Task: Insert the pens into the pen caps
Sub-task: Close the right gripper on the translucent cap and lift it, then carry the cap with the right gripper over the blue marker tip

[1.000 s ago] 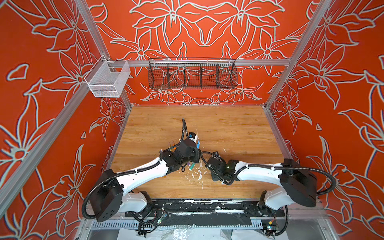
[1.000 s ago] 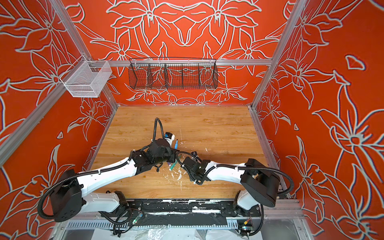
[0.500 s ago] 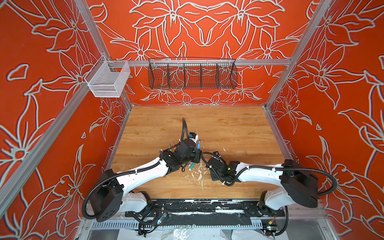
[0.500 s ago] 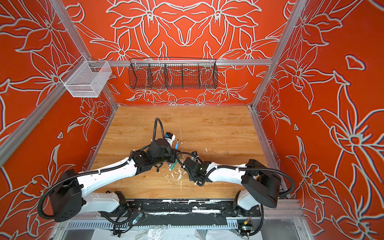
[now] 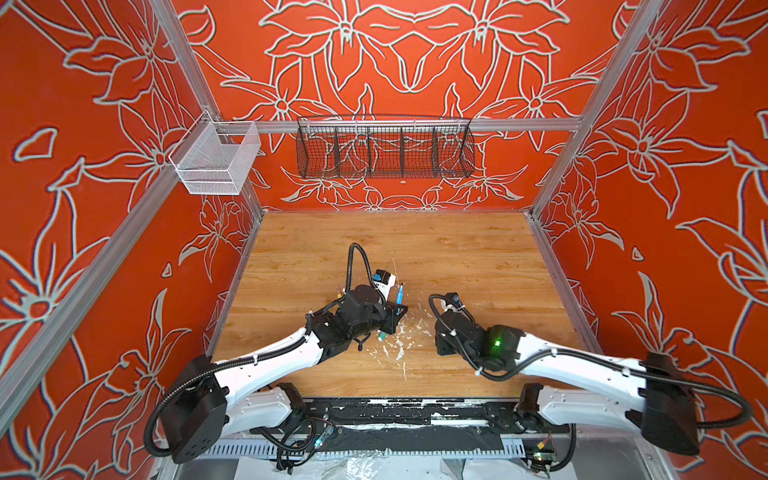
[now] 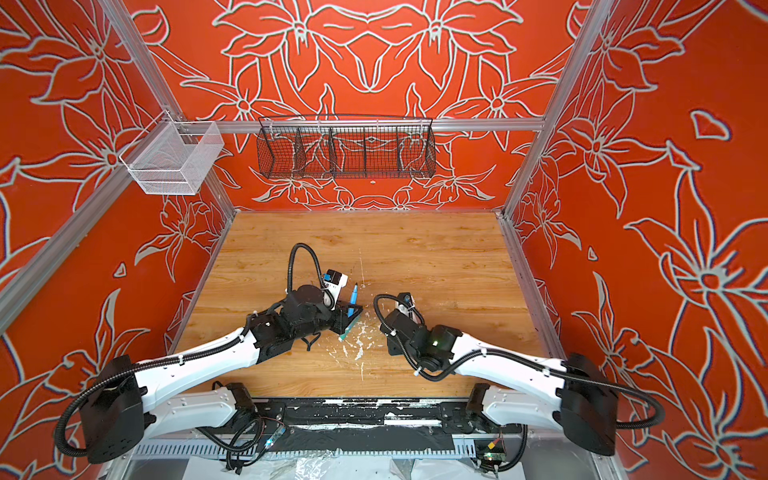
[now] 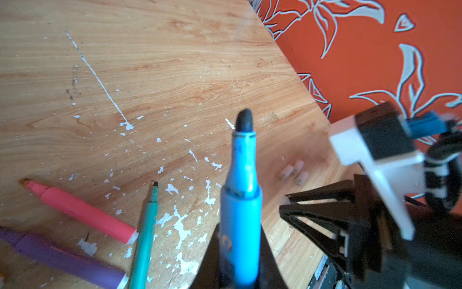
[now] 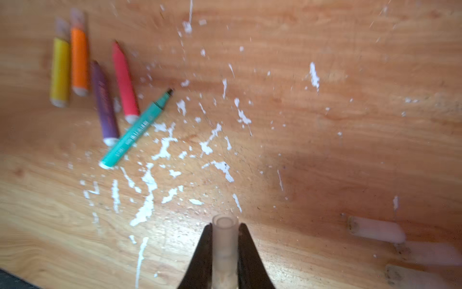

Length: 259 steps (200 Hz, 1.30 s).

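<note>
While the blue pen (image 7: 241, 200) sits pinched in my left gripper (image 7: 240, 250), I see its bright body narrow to a neck and a dark, rounded tip. In both top views it shows as a thin blue sliver just left of centre, held above the table (image 5: 457, 257).

My right gripper (image 8: 225, 227) is pressed onto a clear cap (image 8: 224, 240), whose open mouth points out past the fingertips. The top views hide that cap completely.

Only the right wrist view gives me all the lying pens. The green pen (image 8: 136, 128) lies beside the purple pen (image 8: 103, 102) and the pink pen (image 8: 125, 82), with the orange pen (image 8: 79, 60) and yellow pen (image 8: 60, 70) further off. White flecks (image 8: 150, 180) lie scattered near them.

From above only the green pen's end peeks out. The left wrist view adds loose caps (image 7: 292, 172) lying together on the wood.
</note>
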{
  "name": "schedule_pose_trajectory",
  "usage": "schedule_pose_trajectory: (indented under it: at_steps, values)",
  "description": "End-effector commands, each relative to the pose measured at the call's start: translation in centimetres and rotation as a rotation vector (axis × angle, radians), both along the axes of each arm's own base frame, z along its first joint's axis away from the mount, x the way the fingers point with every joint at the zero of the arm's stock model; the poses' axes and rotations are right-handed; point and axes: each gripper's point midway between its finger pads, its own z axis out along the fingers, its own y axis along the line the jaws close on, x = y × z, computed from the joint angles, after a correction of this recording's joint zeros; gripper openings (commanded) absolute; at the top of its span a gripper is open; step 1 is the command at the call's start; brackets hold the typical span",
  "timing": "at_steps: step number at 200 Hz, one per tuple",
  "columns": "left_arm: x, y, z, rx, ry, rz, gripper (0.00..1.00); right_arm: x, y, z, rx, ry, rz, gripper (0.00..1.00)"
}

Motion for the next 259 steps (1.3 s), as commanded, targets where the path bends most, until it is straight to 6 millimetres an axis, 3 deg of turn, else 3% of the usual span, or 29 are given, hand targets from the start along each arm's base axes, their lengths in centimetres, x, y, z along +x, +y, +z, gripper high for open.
schedule_pose_trajectory:
  at_steps: [1,36,66,94,151,212,259]
  values:
    - [-0.4,-0.8,1.6,-0.063,-0.049,-0.051,0.00,1.2,-1.0,4.9,0.061,-0.137,-0.045,0.10]
    - [-1.0,-1.6,1.8,-0.081,-0.043,-0.106,0.00,1.7,-0.2,11.3,0.270,-0.300,-0.030,0.09]
    - [-1.8,-2.1,2.6,-0.091,-0.045,-0.159,0.00,2.0,0.7,15.2,0.408,-0.388,-0.019,0.09]
    - [-2.2,-2.3,2.9,-0.109,-0.054,-0.184,0.00,2.2,2.1,18.1,0.524,-0.450,0.015,0.08]
    - [-3.3,-3.3,3.4,-0.119,-0.068,-0.246,0.00,2.3,5.9,21.9,0.701,-0.530,0.125,0.07]
    - [-3.5,-3.2,3.6,-0.125,-0.081,-0.250,0.00,3.6,7.9,21.0,0.725,-0.539,0.121,0.02]
    - [-3.6,-3.1,3.9,-0.133,-0.091,-0.248,0.00,4.4,6.5,19.2,0.728,-0.557,0.023,0.01]
